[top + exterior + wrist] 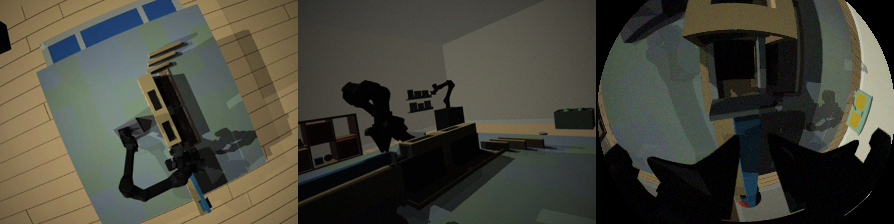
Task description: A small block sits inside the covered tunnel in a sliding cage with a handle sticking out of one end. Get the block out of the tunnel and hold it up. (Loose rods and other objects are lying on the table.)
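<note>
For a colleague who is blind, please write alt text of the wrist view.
The open pincer points its two dark fingertips toward a blue bar, with nothing between them. Beyond the bar, a dark crosspiece lies before the open end of a wooden tunnel.

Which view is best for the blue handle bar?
The wrist view: the blue bar runs between the end effector's parted fingertips there. Top shows only its outer length, beyond the arm. Exterior shows it side-on and dark, cut off at the frame's left edge.
</note>
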`<act>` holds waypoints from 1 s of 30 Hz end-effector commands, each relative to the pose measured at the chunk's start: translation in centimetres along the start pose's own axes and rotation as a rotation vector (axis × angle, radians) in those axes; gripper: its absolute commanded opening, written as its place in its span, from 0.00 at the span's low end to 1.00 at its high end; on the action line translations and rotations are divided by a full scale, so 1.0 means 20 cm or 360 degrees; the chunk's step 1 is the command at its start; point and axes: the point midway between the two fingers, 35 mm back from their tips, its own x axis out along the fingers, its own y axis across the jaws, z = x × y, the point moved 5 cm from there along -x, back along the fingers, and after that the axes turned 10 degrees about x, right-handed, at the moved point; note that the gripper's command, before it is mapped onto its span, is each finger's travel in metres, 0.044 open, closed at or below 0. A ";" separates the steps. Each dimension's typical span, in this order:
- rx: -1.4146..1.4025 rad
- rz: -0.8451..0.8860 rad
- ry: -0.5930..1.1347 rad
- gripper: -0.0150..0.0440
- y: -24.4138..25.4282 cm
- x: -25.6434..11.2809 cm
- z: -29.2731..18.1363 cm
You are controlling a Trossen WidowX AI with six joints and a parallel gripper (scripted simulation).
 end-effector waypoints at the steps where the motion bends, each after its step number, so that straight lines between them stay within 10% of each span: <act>1: 0.0005 0.0002 0.0001 0.65 -0.01 -0.02 0.00; 9: 0.0010 0.0005 0.0006 1.00 -0.04 -0.17 -0.02; 30: 0.1516 0.0271 -0.0157 1.00 -0.39 -0.19 0.62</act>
